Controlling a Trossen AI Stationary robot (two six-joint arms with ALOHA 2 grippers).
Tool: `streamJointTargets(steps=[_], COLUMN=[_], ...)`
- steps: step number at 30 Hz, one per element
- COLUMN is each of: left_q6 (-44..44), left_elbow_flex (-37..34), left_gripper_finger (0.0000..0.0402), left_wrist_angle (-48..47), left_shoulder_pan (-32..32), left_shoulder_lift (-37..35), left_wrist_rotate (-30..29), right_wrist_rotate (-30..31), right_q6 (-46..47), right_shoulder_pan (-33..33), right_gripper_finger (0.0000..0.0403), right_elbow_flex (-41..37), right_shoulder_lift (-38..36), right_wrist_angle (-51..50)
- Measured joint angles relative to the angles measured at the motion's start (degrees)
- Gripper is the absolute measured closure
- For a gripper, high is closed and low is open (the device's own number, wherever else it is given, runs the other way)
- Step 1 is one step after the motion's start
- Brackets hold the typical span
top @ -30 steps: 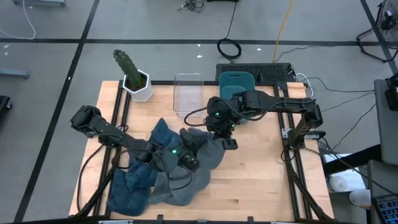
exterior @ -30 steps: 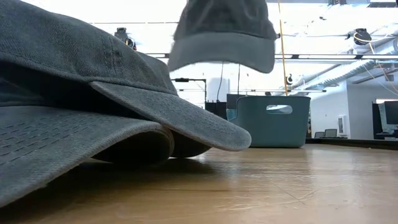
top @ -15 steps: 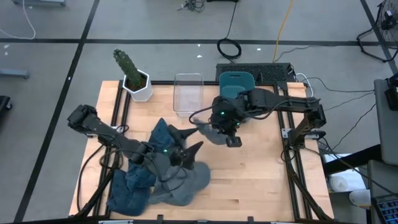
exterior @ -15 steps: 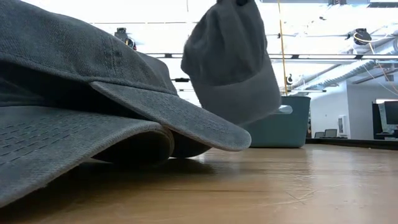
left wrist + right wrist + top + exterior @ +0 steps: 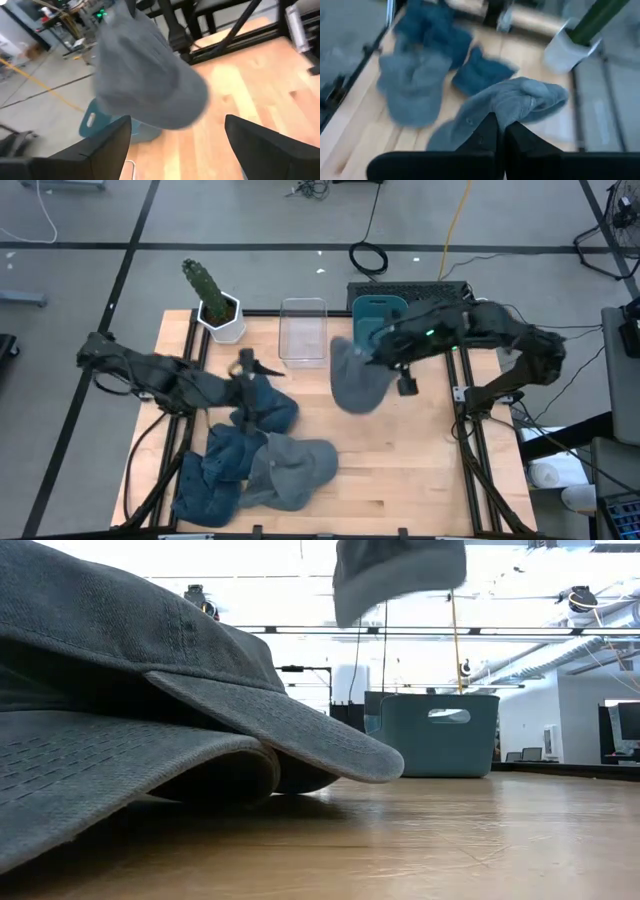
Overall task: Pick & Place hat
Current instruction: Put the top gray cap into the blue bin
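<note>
A grey hat [image 5: 355, 385] hangs above the table's middle, near the teal bin [image 5: 380, 310], with my right gripper [image 5: 372, 356] shut on it. The low view shows the hat [image 5: 400, 575] high above the wood. My left gripper [image 5: 255, 365] stands open at the left, above the far end of a pile of hats, with nothing between its fingers. In the pile, blue hats [image 5: 265, 405] and another grey hat [image 5: 295, 470] lie on the table's near left. The left wrist view looks across at the hanging hat [image 5: 150, 85]. My right gripper pinches a bunched fold of the grey hat's crown cloth [image 5: 512, 112] between its two shut fingers [image 5: 485, 135]. It reaches in from the table's right side. The hat hangs at the fingers, lifted clear of the table.
A clear container [image 5: 303, 330] and a white pot with a cactus [image 5: 220, 315] stand along the far edge, left of the teal bin. Bare wood [image 5: 400, 460] lies at the near right. In the low view, hats [image 5: 150, 720] fill the near left.
My left gripper has opened, let go of the grey hat and drawn back toward the table's far left. My right gripper has carried the hat up off the pile and toward the far right, close to the teal bin; the hat swung as it went.
</note>
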Motion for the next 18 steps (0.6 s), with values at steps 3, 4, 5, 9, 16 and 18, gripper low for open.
streamJointTargets(steps=[3,4,5,9,16,18], left_q6=[0.0,0.0,0.0,3.0,2.4,0.6], left_elbow_flex=[0.0,0.0,0.0,-1.8,-21.2,-27.4], left_gripper_finger=[0.0083,0.0084,0.0085,0.0081,0.0074,0.0076], left_wrist_angle=[-1.2,-1.6,-1.8,-1.6,12.8,16.6], left_shoulder_pan=[1.1,1.3,1.8,3.8,8.8,10.7], left_shoulder_lift=[-3.6,-4.8,-6.0,-12.0,-25.7,-30.0], left_wrist_rotate=[0.6,1.8,4.2,18.3,22.5,22.5], right_wrist_rotate=[-0.2,-0.3,-0.3,-0.7,-16.0,-16.9], right_q6=[-1.4,-1.7,-1.9,-3.2,-7.9,-9.1], right_shoulder_pan=[-2.4,-3.4,-4.6,-9.9,-19.4,-22.5], right_gripper_finger=[0.0403,0.0403,0.0403,0.0403,0.0403,0.0403], right_elbow_flex=[0.0,0.0,0.0,0.0,-6.9,-11.2], right_shoulder_lift=[-2.6,-3.6,-4.3,-6.8,-9.5,-10.7], right_wrist_angle=[1.6,1.8,1.4,1.6,8.7,13.0])
